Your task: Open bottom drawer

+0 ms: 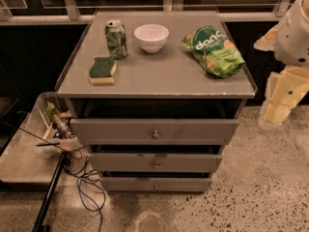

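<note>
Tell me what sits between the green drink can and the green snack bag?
A round white bowl stands there on the grey cabinet top, in the camera view. The pale gripper hangs beside the cabinet, near the picture's right edge.

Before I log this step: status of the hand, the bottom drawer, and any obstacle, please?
Hand out at right of cabinet, touching nothing. Bottom drawer untouched, looks shut. Cables on floor at left; knob free.

Bottom drawer (156, 183): lowest of 3 grey fronts, slim, flat, small round metal knob (156, 186) dead centre. Pushed in, looks closed, sits just above floor. Gripper (274, 114) hangs off cabinet's right side, well apart from drawer.
</note>
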Controlling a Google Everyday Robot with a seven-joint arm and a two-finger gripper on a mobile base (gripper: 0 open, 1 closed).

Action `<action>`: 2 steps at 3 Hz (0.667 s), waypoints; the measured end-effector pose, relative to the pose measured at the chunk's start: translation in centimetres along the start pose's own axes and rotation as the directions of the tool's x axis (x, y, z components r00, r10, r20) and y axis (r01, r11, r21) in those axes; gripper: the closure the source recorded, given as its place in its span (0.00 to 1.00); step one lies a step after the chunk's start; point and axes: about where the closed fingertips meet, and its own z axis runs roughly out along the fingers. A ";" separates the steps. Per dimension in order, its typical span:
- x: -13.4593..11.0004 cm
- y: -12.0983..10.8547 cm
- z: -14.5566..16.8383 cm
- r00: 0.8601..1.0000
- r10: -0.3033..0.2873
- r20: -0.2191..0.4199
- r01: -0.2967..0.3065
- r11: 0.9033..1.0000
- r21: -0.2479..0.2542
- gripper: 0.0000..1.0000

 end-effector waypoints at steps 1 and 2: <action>0.0 0.0 0.0 1.000 0.000 0.000 0.000 1.000 0.000 0.00; 0.6 0.7 0.6 1.000 0.000 0.009 0.000 1.000 -0.011 0.00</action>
